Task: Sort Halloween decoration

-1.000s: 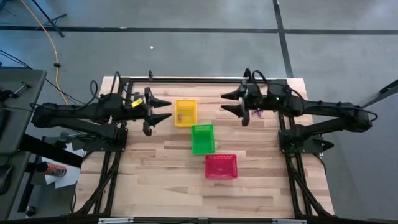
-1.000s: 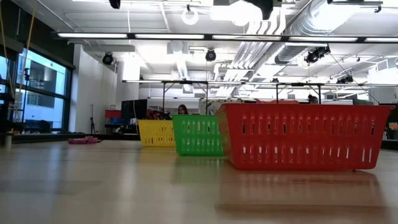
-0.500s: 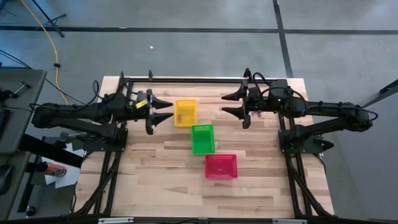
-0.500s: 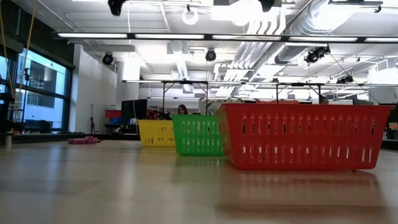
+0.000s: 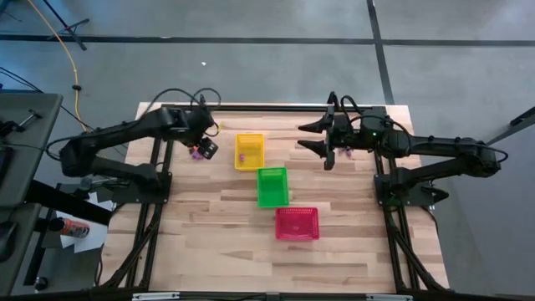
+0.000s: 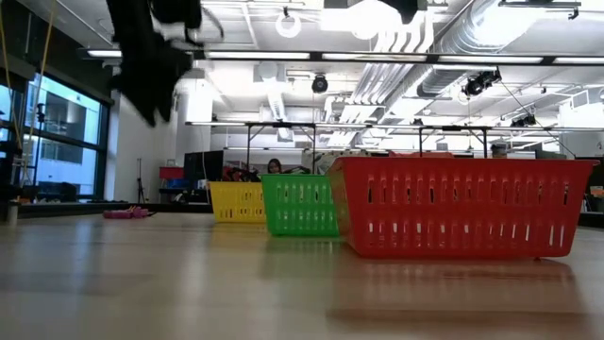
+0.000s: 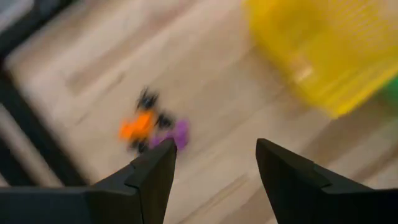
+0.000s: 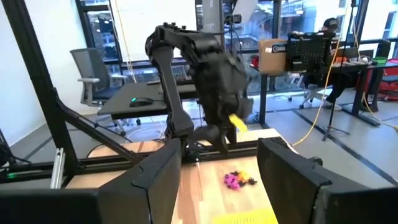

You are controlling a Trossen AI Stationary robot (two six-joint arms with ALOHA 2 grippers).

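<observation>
A small heap of Halloween decoration (image 7: 152,124), orange, purple and black trinkets, lies on the table at the far left (image 5: 198,154). My left gripper (image 7: 214,149) points steeply down above it, open, its fingers short of the heap and holding nothing (image 5: 204,150). To the right of it stand the yellow basket (image 5: 249,150), the green basket (image 5: 272,186) and the red basket (image 5: 297,223), in a diagonal row. My right gripper (image 5: 313,139) hovers level at the far right, open and holding nothing (image 8: 219,155).
A few purple trinkets (image 5: 345,153) lie under the right arm. A small purple speck (image 5: 242,156) shows inside the yellow basket. A black frame (image 5: 251,106) runs along the table's far edge. Bare wood (image 5: 217,251) spreads toward the near edge.
My left gripper has tipped from level to steeply downward and rolled. It has drawn back toward the table's left edge and sunk, so that it now hangs over the trinket heap. It stays open. Its arm has come into the low view.
</observation>
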